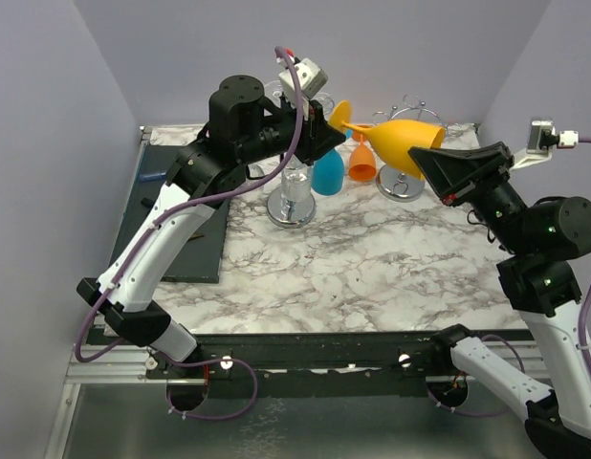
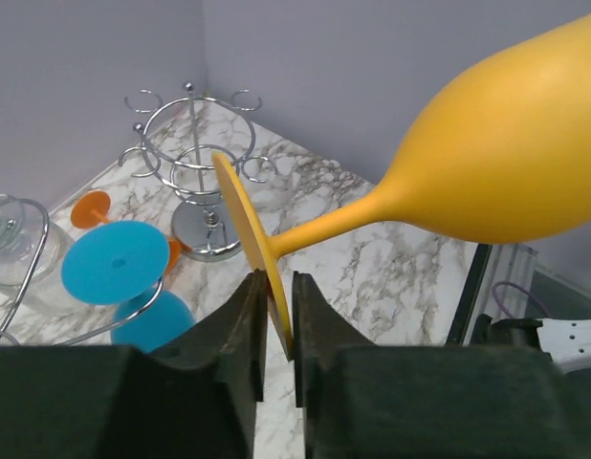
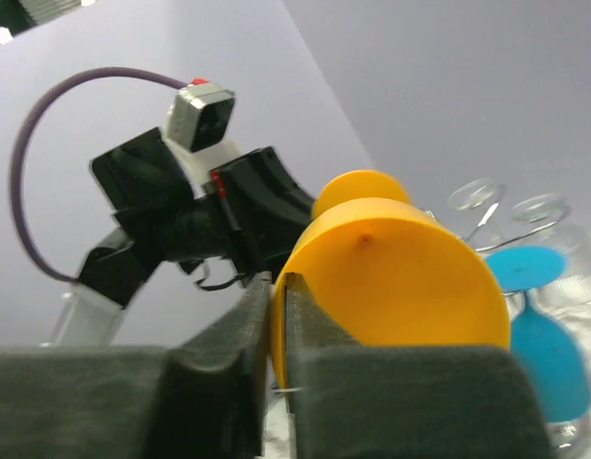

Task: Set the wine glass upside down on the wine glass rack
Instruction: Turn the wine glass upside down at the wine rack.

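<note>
The yellow wine glass (image 1: 399, 139) is held on its side in the air above the far edge of the marble table (image 1: 372, 268), touching nothing below. Its foot is pinched edge-on by the closed left gripper (image 2: 279, 287), and the rim of its bowl is clamped by the right gripper (image 3: 278, 287). The bare wine glass rack (image 1: 398, 188) is seen beneath the bowl, a second rack (image 1: 291, 208) to its left, and an inverted blue glass (image 1: 327, 174) and orange glass (image 1: 362, 164) between their bases.

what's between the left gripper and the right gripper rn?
Only the yellow wine glass, roughly level in the air: its foot sits between the fingers of the left gripper, and its bowl rim is pinched by the right gripper. Clearest in the top view.
</note>
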Controlling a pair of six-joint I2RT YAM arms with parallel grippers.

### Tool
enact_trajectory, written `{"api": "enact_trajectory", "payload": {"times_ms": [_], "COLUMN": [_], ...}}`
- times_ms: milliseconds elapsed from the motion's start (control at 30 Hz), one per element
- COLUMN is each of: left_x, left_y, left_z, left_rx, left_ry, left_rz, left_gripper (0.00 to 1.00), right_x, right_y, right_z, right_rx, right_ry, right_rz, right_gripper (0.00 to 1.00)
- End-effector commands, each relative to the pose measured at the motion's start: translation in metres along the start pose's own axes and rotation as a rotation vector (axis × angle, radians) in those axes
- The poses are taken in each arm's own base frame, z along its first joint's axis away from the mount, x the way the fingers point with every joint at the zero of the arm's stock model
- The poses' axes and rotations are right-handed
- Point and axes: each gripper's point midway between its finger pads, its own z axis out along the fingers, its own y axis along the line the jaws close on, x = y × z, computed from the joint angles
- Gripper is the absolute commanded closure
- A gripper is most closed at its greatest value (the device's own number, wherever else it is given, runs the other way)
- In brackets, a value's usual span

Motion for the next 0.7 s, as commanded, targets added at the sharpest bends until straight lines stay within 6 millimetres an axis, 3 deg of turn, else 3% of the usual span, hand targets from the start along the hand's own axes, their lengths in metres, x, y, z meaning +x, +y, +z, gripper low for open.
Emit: {"api": "enact_trajectory", "payload": {"times_ms": [0, 133, 267, 367, 533, 667], "left_x": [-0.022, -0.051, -0.081, -0.083, -0.060, -0.022], "left_y": [0.006, 0.021, 0.029, 0.027, 0.007, -0.012], "left_z": [-0.005, -0.017, -0.037, -0.050, -0.073, -0.085], "left_rx": [-0.030, -0.125, -0.207, -0.224, -0.150, -0.043], "left_ry": [-0.059, -0.138, -0.236, -0.268, -0.268, -0.259], "left_rz": [0.112, 0.313, 0.598, 0.807, 1.105, 1.276], "left_gripper": [0.92, 0.97, 0.99, 1.00, 1.00, 1.00], "right_x": [0.002, 0.018, 0.038, 0.044, 0.032, 0.018], "right_y": [0.010, 0.000, -0.008, -0.010, -0.003, 0.007], "right_z": [0.001, 0.000, -0.013, -0.032, -0.059, -0.053], "right_rx": [-0.049, 0.007, 0.066, 0.133, 0.225, 0.217], "right_ry": [0.021, 0.109, 0.221, 0.276, 0.294, 0.287], "right_rz": [-0.005, 0.030, 0.053, 0.064, 0.055, 0.060], "right_gripper": [0.80, 0.44, 0.28, 0.26, 0.25, 0.25]}}
